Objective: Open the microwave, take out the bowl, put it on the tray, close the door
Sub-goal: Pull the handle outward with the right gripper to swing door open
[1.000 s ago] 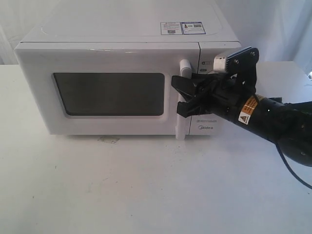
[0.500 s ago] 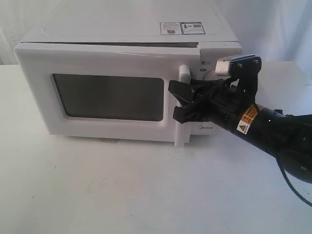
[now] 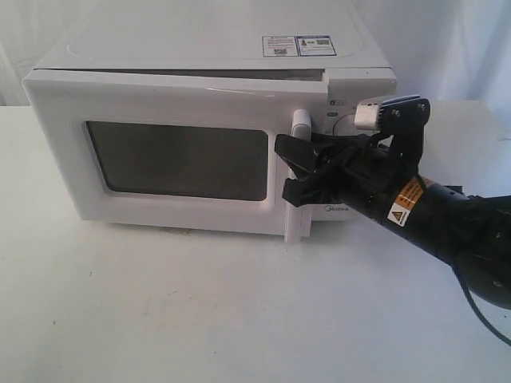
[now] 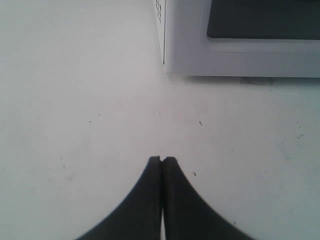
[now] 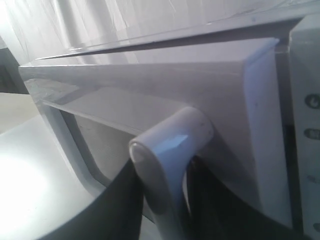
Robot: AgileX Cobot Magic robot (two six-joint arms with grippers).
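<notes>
The white Midea microwave stands at the back of the table, and its corner also shows in the left wrist view. Its door with the dark window stands slightly ajar, a thin gap showing along its top edge. My right gripper is shut on the door's vertical white bar handle, one black finger on each side of the handle. My left gripper is shut on nothing, hovering over the bare table short of the microwave's left front corner. The bowl is hidden inside. The tray is out of view.
The white table stretches in front of the microwave. A white curtain hangs behind. My right arm reaches in from the right edge, with a black cable hanging under it.
The door has come off the microwave's front, opening a narrow gap at the top. My right gripper has pulled back a little towards the front, still holding the handle.
</notes>
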